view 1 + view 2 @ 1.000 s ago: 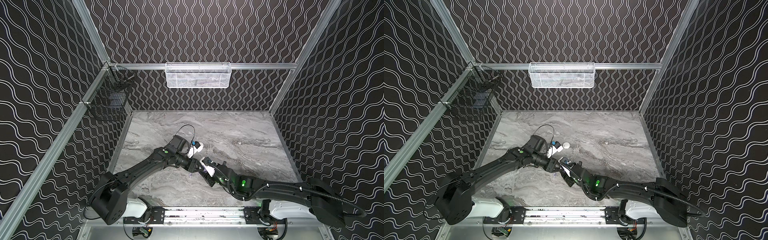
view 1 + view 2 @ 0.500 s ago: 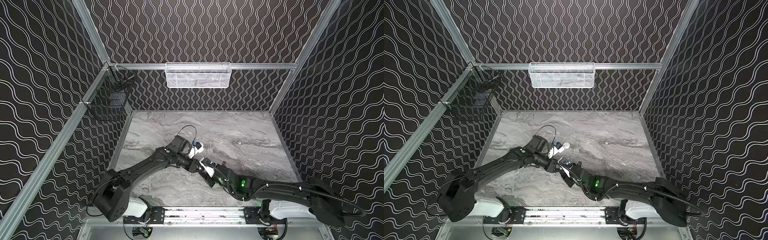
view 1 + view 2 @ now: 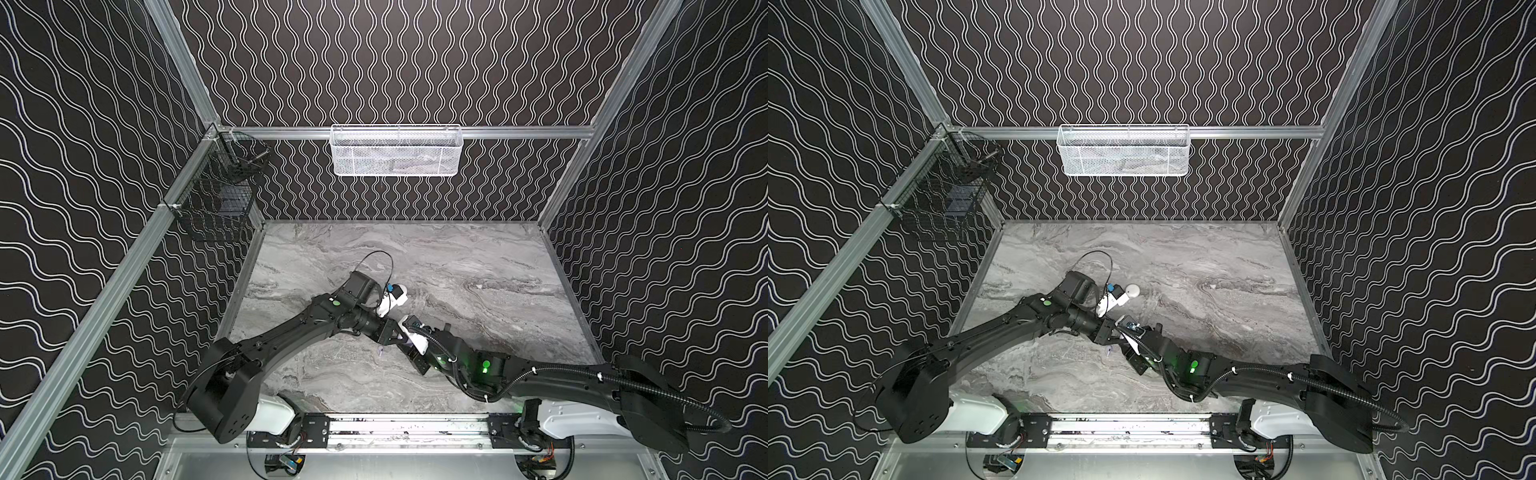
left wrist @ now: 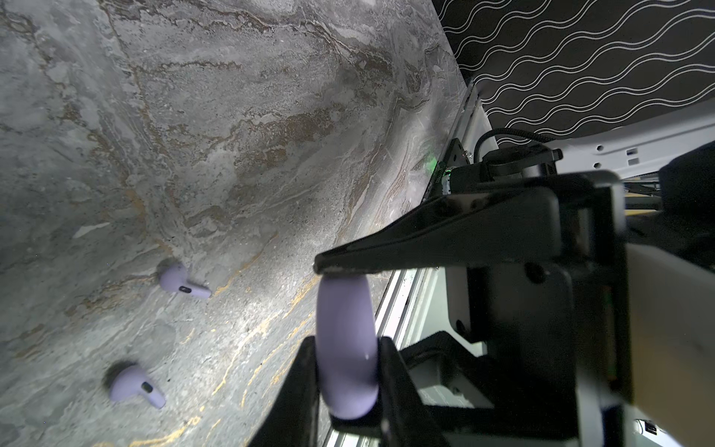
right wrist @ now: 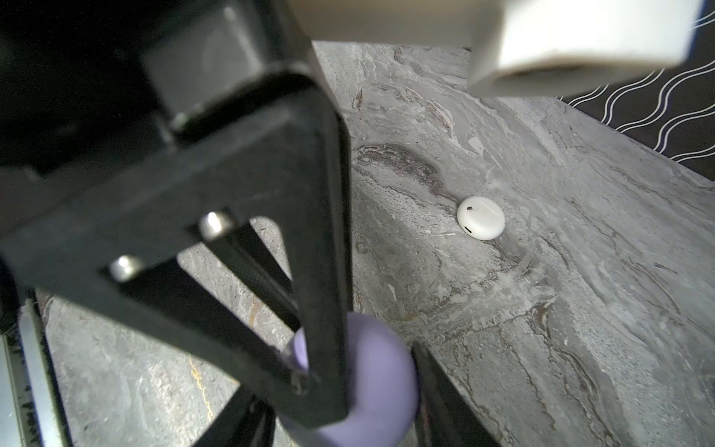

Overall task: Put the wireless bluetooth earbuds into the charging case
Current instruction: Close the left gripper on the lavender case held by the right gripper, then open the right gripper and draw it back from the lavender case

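Note:
A lavender charging case (image 4: 345, 348) hangs edge-on above the table, lid closed as far as I can see. My left gripper (image 4: 346, 342) is shut across its thin sides. My right gripper (image 5: 360, 371) is shut on the same case (image 5: 371, 387) across its width, and one of its fingers (image 4: 445, 232) touches the case's upper rim. In both top views the two grippers meet low over the front middle of the table, left gripper (image 3: 394, 332) against right gripper (image 3: 410, 340). Two lavender earbuds (image 4: 180, 280) (image 4: 133, 387) lie loose on the marble below.
A round white case (image 5: 481, 218) (image 3: 1132, 289) lies closed on the table behind the grippers. One tiny earbud (image 3: 380, 352) shows just left of the joined grippers. A white mesh basket (image 3: 397, 149) hangs on the back wall and a black wire basket (image 3: 220, 195) at the left corner.
My left gripper's jaws have closed in on the lavender case. The left arm shifted slightly. The right arm and its grip have stayed still.

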Controlling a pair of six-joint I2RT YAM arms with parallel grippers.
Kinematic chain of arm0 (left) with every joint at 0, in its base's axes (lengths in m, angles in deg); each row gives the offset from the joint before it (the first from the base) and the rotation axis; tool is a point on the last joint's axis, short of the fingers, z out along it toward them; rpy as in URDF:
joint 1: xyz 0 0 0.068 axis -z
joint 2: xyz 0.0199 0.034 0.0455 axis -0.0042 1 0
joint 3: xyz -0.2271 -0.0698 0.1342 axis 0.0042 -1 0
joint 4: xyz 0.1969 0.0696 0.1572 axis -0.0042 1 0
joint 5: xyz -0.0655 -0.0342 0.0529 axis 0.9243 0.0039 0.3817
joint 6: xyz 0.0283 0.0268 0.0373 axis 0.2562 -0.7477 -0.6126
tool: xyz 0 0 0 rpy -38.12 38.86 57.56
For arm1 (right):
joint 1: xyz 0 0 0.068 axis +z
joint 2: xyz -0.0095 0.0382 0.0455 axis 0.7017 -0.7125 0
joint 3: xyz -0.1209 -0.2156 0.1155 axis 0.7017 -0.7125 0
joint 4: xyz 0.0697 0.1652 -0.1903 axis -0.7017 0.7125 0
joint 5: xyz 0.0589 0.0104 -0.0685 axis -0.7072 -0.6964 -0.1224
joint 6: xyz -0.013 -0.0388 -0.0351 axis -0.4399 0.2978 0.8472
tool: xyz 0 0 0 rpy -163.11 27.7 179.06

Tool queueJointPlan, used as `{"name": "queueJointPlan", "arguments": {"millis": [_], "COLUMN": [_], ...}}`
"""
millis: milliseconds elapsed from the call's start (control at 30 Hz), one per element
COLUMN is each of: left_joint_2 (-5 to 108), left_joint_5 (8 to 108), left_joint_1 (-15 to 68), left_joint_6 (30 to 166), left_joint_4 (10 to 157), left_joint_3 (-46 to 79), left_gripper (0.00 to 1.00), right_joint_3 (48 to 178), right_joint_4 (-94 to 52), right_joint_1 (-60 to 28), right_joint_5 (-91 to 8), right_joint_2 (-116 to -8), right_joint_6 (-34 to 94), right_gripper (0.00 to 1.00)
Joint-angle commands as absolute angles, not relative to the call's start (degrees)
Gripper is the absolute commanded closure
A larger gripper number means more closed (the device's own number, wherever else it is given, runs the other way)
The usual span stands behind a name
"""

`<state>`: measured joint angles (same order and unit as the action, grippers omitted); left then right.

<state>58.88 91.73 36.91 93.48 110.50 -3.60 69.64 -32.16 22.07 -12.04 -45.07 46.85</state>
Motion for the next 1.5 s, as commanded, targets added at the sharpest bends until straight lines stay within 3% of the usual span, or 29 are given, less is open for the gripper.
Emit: {"name": "queueJointPlan", "arguments": {"millis": [0,67,133,233,333,733,1033,1467], "left_joint_2": [58.7,58.4,57.9,57.4,56.6,54.6,52.5,50.4], "left_joint_5": [96.4,96.7,96.5,95.6,95.0,93.2,92.9,93.3], "left_joint_1": [37.2,37.2,37.3,37.2,37.2,37.1,37.1,37.1], "left_joint_6": [93.0,93.6,94.0,93.6,93.0,96.0,99.8,104.8], "left_joint_4": [108.3,107.2,106.5,106.8,107.0,103.3,97.2,87.6], "left_joint_3": [-4.0,-4.5,-4.9,-4.9,-4.5,-4.9,-7.0,-11.0], "left_gripper": [0.82,0.85,0.87,0.89,0.9,0.94,0.95,0.95], "right_joint_3": [70.2,70.2,70.0,70.2,70.0,68.7,64.4,65.1], "right_joint_4": [-33.7,-33.6,-33.7,-33.1,-33.3,-28.1,-25.2,-22.3], "right_joint_1": [22.1,22.1,22.1,22.0,21.9,20.6,9.5,5.1], "right_joint_5": [-10.7,-10.4,-9.9,-9.3,-8.2,-8.8,-20.9,-31.0], "right_joint_2": [-45.2,-45.0,-44.7,-44.3,-43.6,-34.5,-22.5,-20.3], "right_joint_6": [46.7,46.6,46.3,45.8,45.6,40.4,32.6,28.7], "right_gripper": [0.74,0.68,0.52,0.35,0.28,0.23,0.21,0.24]}}
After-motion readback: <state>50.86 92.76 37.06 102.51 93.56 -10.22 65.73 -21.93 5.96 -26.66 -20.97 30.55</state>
